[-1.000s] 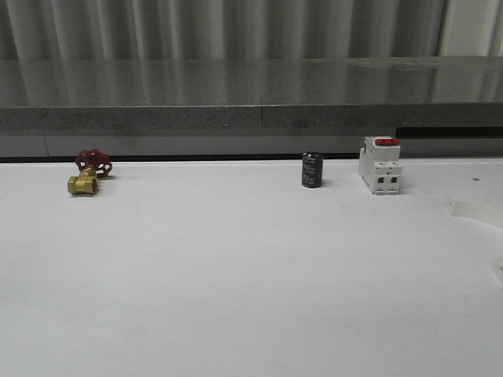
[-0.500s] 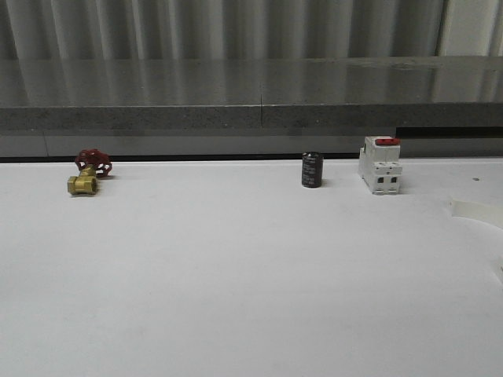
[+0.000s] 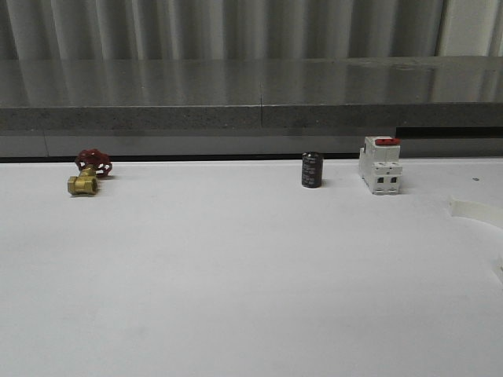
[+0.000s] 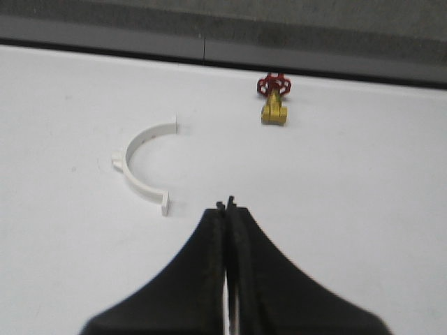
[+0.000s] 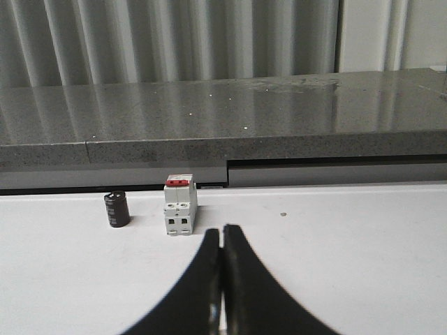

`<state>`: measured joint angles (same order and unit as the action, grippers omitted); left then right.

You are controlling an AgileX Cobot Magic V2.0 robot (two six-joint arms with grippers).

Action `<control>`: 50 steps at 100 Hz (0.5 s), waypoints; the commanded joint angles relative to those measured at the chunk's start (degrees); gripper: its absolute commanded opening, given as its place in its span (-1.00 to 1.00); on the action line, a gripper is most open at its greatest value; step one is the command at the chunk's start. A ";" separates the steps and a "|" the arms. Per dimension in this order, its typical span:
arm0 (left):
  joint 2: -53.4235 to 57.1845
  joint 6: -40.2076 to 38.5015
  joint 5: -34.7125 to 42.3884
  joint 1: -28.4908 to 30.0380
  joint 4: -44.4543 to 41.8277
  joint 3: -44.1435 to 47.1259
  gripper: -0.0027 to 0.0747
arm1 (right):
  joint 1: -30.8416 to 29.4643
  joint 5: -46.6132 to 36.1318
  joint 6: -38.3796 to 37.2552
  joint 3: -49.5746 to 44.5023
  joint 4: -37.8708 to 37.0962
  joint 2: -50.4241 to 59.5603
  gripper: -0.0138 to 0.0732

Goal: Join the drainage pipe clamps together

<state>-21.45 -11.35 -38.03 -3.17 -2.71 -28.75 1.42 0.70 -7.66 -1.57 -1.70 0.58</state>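
One white half-ring drainage pipe clamp [image 4: 150, 193] lies flat on the white table, ahead of my left gripper [image 4: 227, 205] and off to one side of it. That gripper is shut with nothing in it, its tips a short way from the clamp's nearer end tab. A second white curved clamp piece [image 3: 474, 209] shows partly at the table's right edge in the front view. My right gripper [image 5: 223, 231] is shut and holds nothing, hovering over bare table and pointing toward the back ledge.
A brass valve with a red handwheel [image 3: 88, 174] [image 4: 274, 105] sits at the back left. A black cylinder [image 3: 312, 170] [image 5: 116, 209] and a white breaker with a red switch [image 3: 380, 166] [image 5: 180, 206] stand at the back right, before a grey ledge [image 3: 259, 118].
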 commanded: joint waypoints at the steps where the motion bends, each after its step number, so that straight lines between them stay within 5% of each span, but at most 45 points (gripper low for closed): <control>1: -3.45 -0.48 -0.42 -0.44 0.48 -3.04 -0.98 | -0.34 -4.35 0.55 0.86 -0.08 1.14 -0.84; 42: -6.06 -0.48 -0.96 -0.44 0.48 -3.15 -0.97 | -0.34 -4.35 0.55 0.86 -0.08 1.14 -0.84; 50: -6.06 -0.48 -1.27 -0.44 0.89 -3.15 -0.81 | -0.34 -4.35 0.55 0.86 -0.08 1.14 -0.84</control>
<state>-26.86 -11.35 -42.31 -3.17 -2.49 -29.75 1.42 0.70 -7.66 -1.57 -1.70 0.58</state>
